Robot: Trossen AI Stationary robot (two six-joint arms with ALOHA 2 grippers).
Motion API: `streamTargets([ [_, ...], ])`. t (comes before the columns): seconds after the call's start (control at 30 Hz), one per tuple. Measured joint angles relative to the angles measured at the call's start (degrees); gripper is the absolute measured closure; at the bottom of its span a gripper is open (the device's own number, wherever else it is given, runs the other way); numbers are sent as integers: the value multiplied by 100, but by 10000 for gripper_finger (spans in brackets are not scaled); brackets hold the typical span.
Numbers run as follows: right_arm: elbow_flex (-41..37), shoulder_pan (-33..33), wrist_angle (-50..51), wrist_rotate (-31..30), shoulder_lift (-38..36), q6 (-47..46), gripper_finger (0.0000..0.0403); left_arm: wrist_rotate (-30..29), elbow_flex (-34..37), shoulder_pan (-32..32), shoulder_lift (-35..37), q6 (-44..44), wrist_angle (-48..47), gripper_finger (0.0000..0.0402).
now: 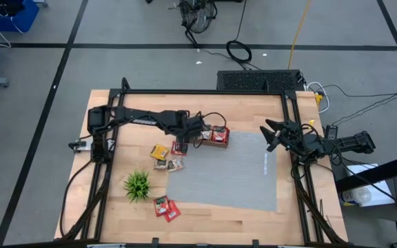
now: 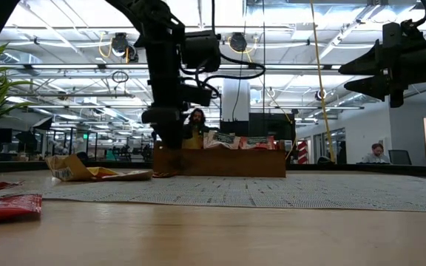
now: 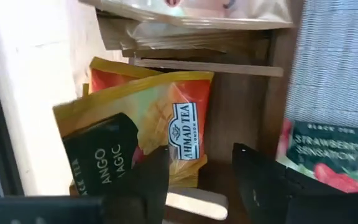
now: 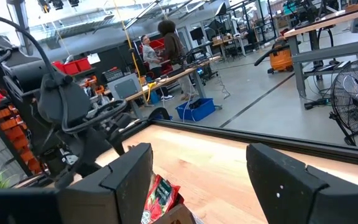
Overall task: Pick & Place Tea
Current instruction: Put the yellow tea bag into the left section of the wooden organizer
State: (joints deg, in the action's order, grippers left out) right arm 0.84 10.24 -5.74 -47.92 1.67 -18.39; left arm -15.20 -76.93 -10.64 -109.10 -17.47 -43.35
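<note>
One orange tea packet (image 3: 148,118), light, floppy, pinch its edge, lies under the released left gripper (image 3: 201,177) in the wooden tray (image 3: 241,106).

One camera hangs high above and looks straight down on the whole table (image 1: 205,213) and both arms. Another sits low at the table's edge and looks flat across it into the big room behind. The left wrist camera is very close to the wooden tray (image 3: 241,118), with tea packets (image 3: 160,124) filling its view. The right wrist camera looks across the table toward the left arm (image 4: 55,99) and the room. The high and low views both show the tray and the small green plant (image 1: 137,184).
</note>
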Motion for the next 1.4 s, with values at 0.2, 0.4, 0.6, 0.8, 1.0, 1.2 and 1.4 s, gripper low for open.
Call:
streamTargets([
  [0.2,2,0,0,0,0,0,161,13,-454,-12,7,0,-464,209],
  [0.4,2,-2,0,0,0,0,161,23,-1043,-10,11,-19,-1029,216],
  [0.6,2,-2,0,0,0,0,161,212,-1688,31,11,227,-1836,217],
  [0.8,0,0,-1,0,0,0,161,335,-2828,266,11,523,-2970,218],
  [1.0,2,-1,0,0,0,0,161,339,-3979,578,22,954,-3749,218],
  [1.2,0,0,-2,0,0,0,161,465,-4494,800,22,2008,-4099,218],
  [1.4,2,0,-2,0,0,0,161,1036,-4559,901,17,3578,-4317,217],
])
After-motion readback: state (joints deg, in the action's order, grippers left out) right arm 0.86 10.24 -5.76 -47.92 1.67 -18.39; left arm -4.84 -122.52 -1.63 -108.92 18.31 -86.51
